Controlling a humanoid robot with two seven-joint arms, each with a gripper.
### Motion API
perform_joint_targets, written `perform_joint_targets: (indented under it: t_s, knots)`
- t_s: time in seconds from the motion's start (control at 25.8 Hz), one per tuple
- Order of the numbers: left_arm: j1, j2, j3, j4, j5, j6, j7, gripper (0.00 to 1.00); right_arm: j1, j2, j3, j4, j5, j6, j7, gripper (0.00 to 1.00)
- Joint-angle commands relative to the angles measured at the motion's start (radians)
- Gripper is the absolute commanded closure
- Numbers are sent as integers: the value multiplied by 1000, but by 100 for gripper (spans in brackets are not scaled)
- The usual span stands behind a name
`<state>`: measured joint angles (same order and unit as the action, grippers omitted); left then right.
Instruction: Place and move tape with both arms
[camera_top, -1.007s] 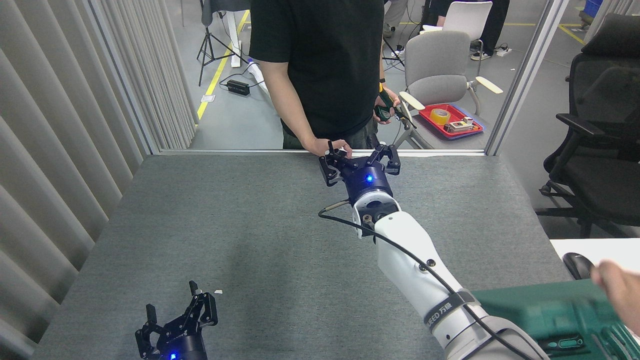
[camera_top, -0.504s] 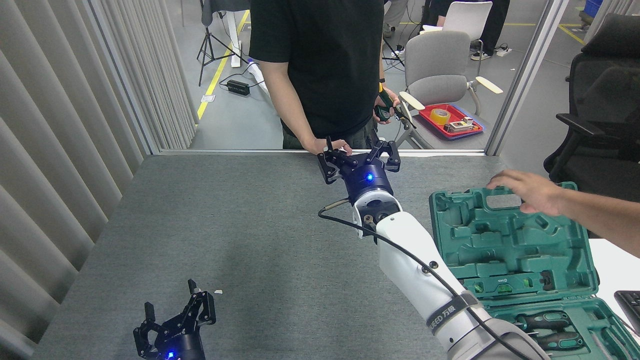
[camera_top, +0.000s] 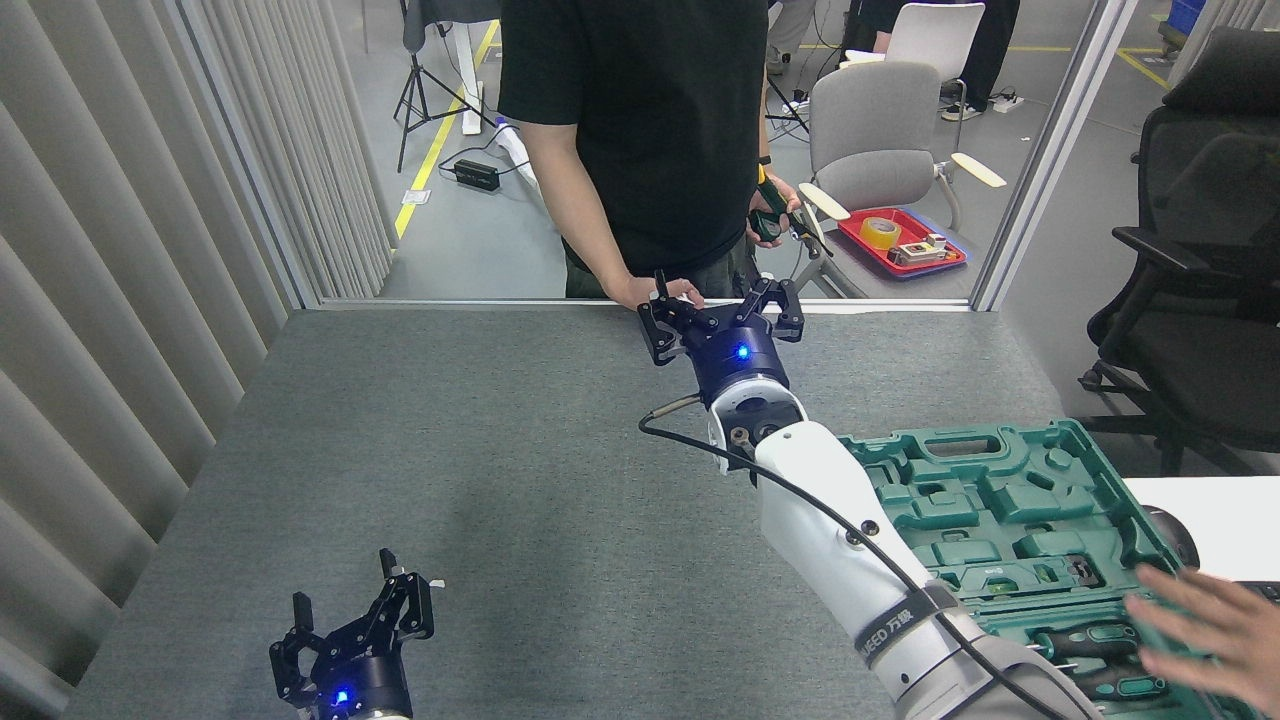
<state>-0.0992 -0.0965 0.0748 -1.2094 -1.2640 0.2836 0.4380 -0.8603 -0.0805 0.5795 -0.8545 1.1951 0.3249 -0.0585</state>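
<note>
My right arm reaches across the grey table (camera_top: 480, 470), and its black gripper (camera_top: 722, 308) stands open at the far edge, empty, right beside a person's hand (camera_top: 660, 291) resting there. Low at the near left, my left gripper (camera_top: 350, 622) is open too, with nothing between its fingers. A yellow roll of tape (camera_top: 880, 232) lies in a red tray (camera_top: 940, 262) on a chair seat beyond the table, far from both grippers.
An open green tool case (camera_top: 1000, 510) lies on the table's right side, partly behind my right arm. A second person's hand (camera_top: 1205, 630) rests over its near end. A person in black (camera_top: 640, 140) stands at the far edge. A black office chair (camera_top: 1200, 300) stands right.
The green tool case was brought onto the table from the right and now lies flat and lower. The hand moved from its top to its near right end. Both grippers barely moved.
</note>
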Motion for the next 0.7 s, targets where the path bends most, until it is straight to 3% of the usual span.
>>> perform_joint_targets:
  t_s: [0.0, 0.46, 0.66]
  knots:
    - [-34, -3, -13, -1, 0, 2, -1, 1, 1, 1, -4, 0, 1, 3, 0, 0]
    - [-19, 6, -27, 36, 5, 0, -4, 1, 6, 2, -9, 0, 6, 6, 0, 0]
    - [-22, 12, -26, 30, 5, 0, -56, 1, 9, 18, -79, -1, 0, 8, 0, 0]
